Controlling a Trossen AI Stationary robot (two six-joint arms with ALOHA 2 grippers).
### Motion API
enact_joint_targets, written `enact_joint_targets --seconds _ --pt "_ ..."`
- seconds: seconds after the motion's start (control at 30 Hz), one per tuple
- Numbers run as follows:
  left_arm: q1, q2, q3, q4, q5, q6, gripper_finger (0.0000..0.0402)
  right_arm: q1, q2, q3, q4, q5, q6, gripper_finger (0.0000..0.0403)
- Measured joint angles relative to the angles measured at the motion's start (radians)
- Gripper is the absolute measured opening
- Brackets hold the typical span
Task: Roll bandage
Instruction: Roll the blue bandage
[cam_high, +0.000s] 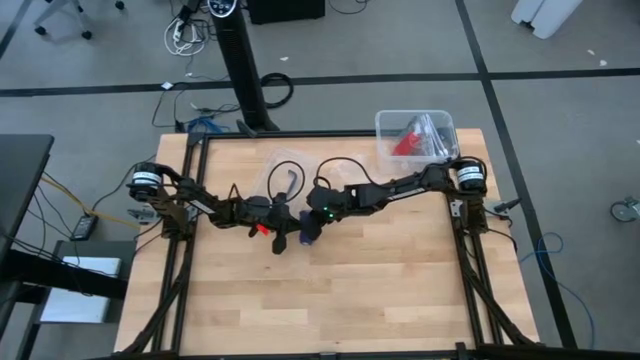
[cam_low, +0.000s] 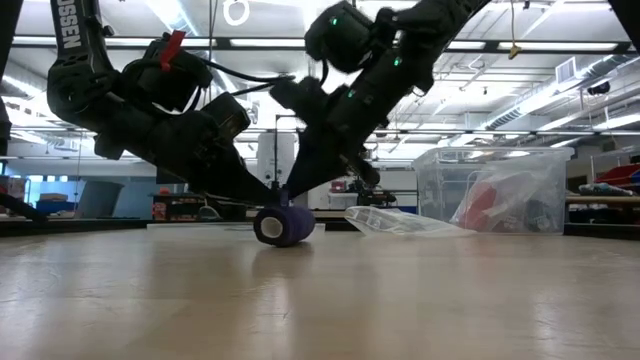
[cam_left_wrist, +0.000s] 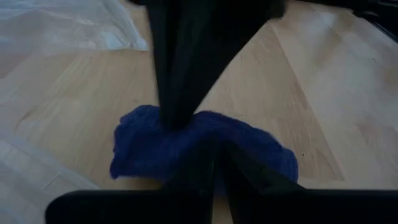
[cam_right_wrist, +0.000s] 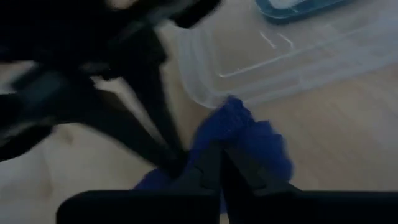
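Rolled bandage (cam_low: 284, 225) sits mid-bench (cam_high: 380, 290) (near a clear bag (cam_low: 400, 222)); left hand (cam_high: 279, 240) and right hand (cam_high: 305, 233) both pinch it, fingers pressed together

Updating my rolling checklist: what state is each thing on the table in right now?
Bandage: rolled up, lying on the table, pinched by both tools.
Left tool: shut on the bandage.
Right tool: shut on the bandage.
Bin: at the far right corner, lidless, red item inside.
Bag: lying flat behind the bandage.
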Motion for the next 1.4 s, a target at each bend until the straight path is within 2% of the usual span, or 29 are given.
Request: enact_joint_targets --seconds 0.33,0.53,0.77,0.93,1.13,1.3,1.4 --pt "0.000 0.000 0.000 0.012 -0.002 -0.002 0.0032 0.029 -0.018 0.000 -0.057 0.008 -0.017 0.0001" --pt "0.000 0.000 0.000 0.019 0.010 -0.003 0.0032 0.043 -0.032 0.000 -0.116 0.047 -0.016 0.0001" --pt "-0.009 0.000 0.000 0.072 0.129 0.003 0.0032 0.043 -0.069 0.001 -0.172 0.104 -0.017 0.0001" --pt "-0.039 0.000 0.003 0.065 0.067 0.052 0.0025 0.043 -0.073 0.001 -0.184 0.109 -0.017 0.0000" --pt "-0.053 0.000 0.070 -0.095 0.023 0.081 0.0010 0.046 -0.073 0.001 -0.184 0.109 -0.017 0.0000" --pt "-0.053 0.000 0.080 -0.095 0.024 0.100 0.0006 0.051 -0.078 0.001 -0.193 0.109 -0.017 0.0000" --pt "-0.053 0.000 0.080 -0.094 0.069 0.098 0.0006 0.051 -0.078 0.001 -0.204 0.108 -0.026 0.0000"
